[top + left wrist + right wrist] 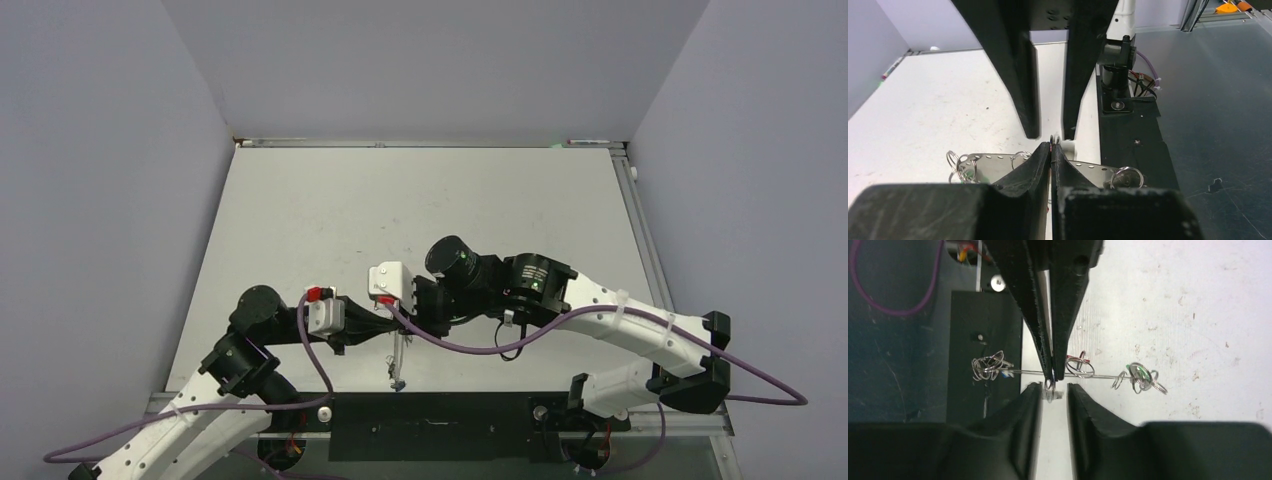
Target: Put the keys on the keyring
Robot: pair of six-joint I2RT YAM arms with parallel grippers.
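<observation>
The keyring [1098, 376] is a thin grey metal band, edge-on in the right wrist view. In the left wrist view it shows as a flat strip with small holes [993, 162]. Small split rings hang on it with a green tag [1140, 374], a red tag [1082, 359] and a blue bit [1005, 374]. In the top view it dangles [398, 362] near the table's front edge. My left gripper [1051, 150] is shut on the keyring; its tips also show in the right wrist view [1053, 374]. My right gripper [1054, 390] is open, and a small ring with a pale tag [1050, 387] sits between its tips. Its fingers [1023, 75] face my left gripper.
A black mounting plate [430, 410] runs along the table's near edge, right under the keyring, and shows in the wrist views [983, 330] [1128, 125]. The right arm's base post [1118, 55] stands on it. A purple cable [450, 345] loops beneath the right wrist. Grey walls enclose the table.
</observation>
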